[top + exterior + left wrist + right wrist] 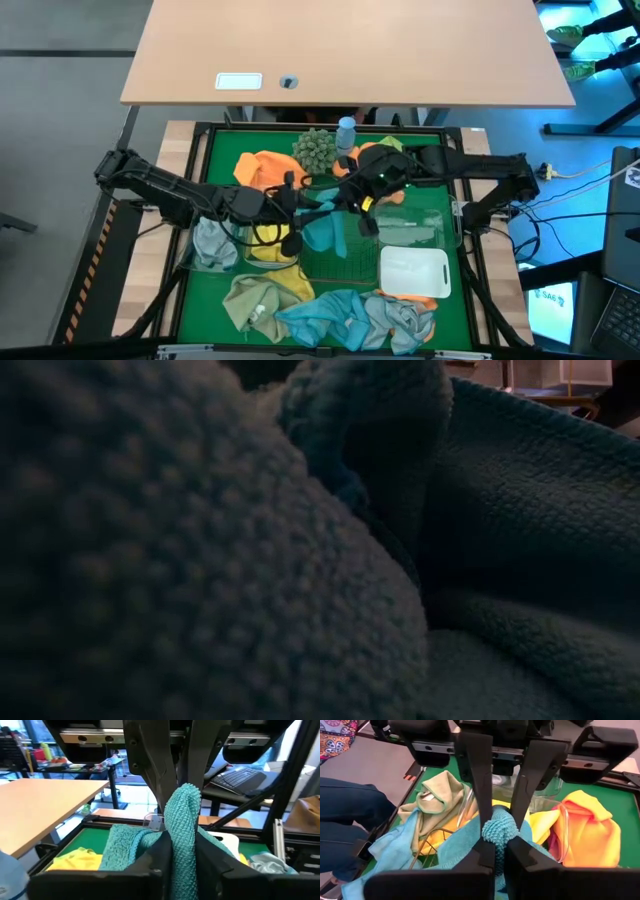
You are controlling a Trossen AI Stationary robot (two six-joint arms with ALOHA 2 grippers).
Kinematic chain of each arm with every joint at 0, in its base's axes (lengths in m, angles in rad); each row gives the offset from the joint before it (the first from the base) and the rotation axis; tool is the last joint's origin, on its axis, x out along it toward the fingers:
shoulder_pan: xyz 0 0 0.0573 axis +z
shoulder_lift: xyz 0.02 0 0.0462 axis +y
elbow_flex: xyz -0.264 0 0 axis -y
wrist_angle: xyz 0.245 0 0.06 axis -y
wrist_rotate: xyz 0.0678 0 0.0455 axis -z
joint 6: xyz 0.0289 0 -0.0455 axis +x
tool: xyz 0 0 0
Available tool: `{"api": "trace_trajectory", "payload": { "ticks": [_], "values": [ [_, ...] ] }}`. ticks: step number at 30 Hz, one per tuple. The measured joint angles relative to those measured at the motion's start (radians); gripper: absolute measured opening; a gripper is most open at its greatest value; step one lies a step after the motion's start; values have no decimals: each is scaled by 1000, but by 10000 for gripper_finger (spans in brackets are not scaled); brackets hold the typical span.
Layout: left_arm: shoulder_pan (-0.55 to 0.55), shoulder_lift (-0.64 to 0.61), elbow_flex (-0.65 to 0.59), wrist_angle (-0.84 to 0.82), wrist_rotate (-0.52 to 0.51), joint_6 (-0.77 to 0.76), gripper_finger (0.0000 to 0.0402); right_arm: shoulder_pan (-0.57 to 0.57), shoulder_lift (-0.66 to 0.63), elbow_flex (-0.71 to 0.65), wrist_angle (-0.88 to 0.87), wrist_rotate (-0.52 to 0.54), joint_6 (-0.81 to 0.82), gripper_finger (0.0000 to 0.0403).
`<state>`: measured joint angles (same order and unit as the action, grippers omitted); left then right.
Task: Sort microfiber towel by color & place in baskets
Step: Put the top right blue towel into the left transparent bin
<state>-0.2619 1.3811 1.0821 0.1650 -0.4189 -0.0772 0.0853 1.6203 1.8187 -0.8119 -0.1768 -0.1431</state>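
A teal towel [325, 232], nubbly and bunched, is held over the wire basket [345, 262], stretched between the left claw [296, 205] and right claw [352, 200], both clamped onto it.

The worktop [335, 275] carries five baskets: three clear bins, one [212, 262] of them with a grey towel [210, 240] in it, one wire-mesh basket [350, 262] and one white bin [413, 272]. At least nine towels show: two teal, one of them the held teal towel [325, 235], two grey, two yellow, at least two orange, and one olive towel [250, 298]. There is one spiky ball [315, 148] and one blue bottle [346, 132]. Two grippers are present, the left gripper [182, 855] and the right gripper [495, 845].
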Motion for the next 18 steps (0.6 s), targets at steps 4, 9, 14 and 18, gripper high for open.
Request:
{"api": "trace_trajectory", "payload": {
  "ticks": [4, 9, 14, 18],
  "values": [
    [0, 0, 0, -1, 15, 0, 19, 1, 0, 0, 0, -6, 8, 15],
    [0, 0, 0, -2, 20, 0, 7, 0, 0, 0, 0, -28, 7, 15],
    [-1, 0, 0, 0, 26, 0, 9, 0, 0, 0, 1, -53, 4, 29],
    [0, 0, 0, 0, 21, 0, 9, 0, 0, 0, 2, -60, 4, 80]
  ]
}}
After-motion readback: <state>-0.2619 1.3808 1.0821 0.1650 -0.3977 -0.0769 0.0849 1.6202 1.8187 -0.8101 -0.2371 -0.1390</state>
